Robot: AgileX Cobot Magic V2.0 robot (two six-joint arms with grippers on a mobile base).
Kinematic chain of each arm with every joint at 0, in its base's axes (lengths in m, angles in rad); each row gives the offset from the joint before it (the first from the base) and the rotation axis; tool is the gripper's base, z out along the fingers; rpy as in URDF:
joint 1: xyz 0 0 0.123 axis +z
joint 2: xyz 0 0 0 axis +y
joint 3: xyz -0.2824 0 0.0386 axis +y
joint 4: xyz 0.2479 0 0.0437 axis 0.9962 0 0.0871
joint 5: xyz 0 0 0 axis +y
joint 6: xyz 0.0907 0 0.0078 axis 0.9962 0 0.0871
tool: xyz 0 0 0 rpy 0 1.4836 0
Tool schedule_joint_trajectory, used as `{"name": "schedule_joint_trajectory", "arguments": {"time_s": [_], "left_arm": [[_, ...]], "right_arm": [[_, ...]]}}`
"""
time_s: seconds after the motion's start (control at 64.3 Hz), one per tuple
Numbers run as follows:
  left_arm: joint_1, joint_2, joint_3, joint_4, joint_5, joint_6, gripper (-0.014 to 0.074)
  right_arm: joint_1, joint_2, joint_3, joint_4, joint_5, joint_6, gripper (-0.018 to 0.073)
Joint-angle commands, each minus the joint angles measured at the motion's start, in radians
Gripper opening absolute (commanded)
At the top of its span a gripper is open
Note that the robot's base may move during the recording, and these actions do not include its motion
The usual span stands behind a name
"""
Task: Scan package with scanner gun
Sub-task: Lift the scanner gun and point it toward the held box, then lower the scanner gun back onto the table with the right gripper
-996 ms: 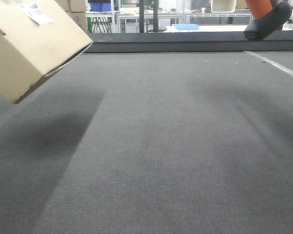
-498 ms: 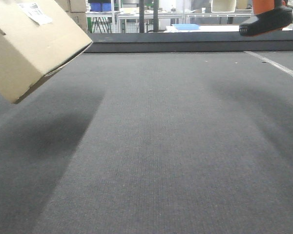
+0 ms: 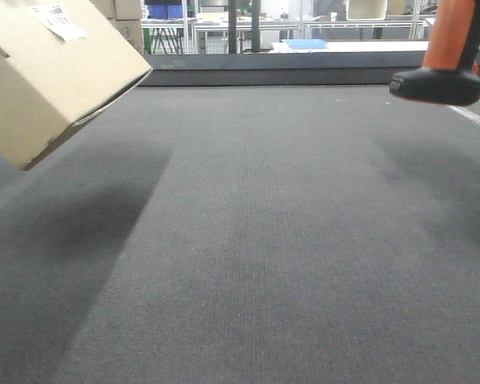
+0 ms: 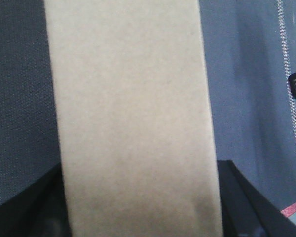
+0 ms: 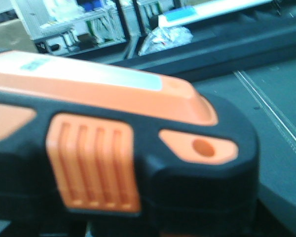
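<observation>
**Package held up over the mat, scanner gun off to the right**

Front view: the package (image 3: 52,72), a plain cardboard box, hangs tilted above the left far part of the grey mat (image 3: 264,240), with its lowest corner clear of the surface and a broad shadow on the mat below it. A white label (image 3: 58,20) sits on its upper face. The scanner gun (image 3: 440,76) is above the mat's right far part, well apart from the package. Its orange grip rises out of the top of the picture and its black base is lowest, not touching the mat. A dark rail (image 3: 304,68) runs along the mat's far edge, and a pale line (image 3: 476,120) crosses the mat's right far corner.

Left wrist view: the package fills the middle from top to bottom, with the mat showing on both sides of it. My left gripper (image 4: 140,215) is clamped on the package; one black finger (image 4: 246,202) lies against its right side and the other against its left side, at the bottom of the picture. At the right edge, over the mat, a small black piece of the scanner gun shows with tiny green dots.

Right wrist view: the scanner gun fills the picture, blurred, with an orange and black body and a ribbed orange trigger (image 5: 93,163). The mat lies behind it to the right. My right gripper itself does not show, so I cannot tell how its jaws stand.
</observation>
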Motion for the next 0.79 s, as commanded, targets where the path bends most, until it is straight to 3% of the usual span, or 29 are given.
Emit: {"name": "schedule_joint_trajectory", "arguments": {"time_s": [0.0, 0.311, 0.778], "left_arm": [[0.001, -0.014, -0.010, -0.032, 0.000, -0.005, -0.0111], [0.001, -0.014, -0.010, -0.032, 0.000, -0.005, -0.0111], [0.001, -0.014, -0.010, -0.032, 0.000, -0.005, -0.0111]], "right_arm": [[-0.002, -0.010, 0.034, -0.080, -0.194, 0.053, -0.0163], [-0.015, 0.109, 0.050, -0.160, -0.341, 0.053, -0.0163], [-0.013, 0.269, 0.050, -0.162, -0.416, 0.053, -0.0163]]}}
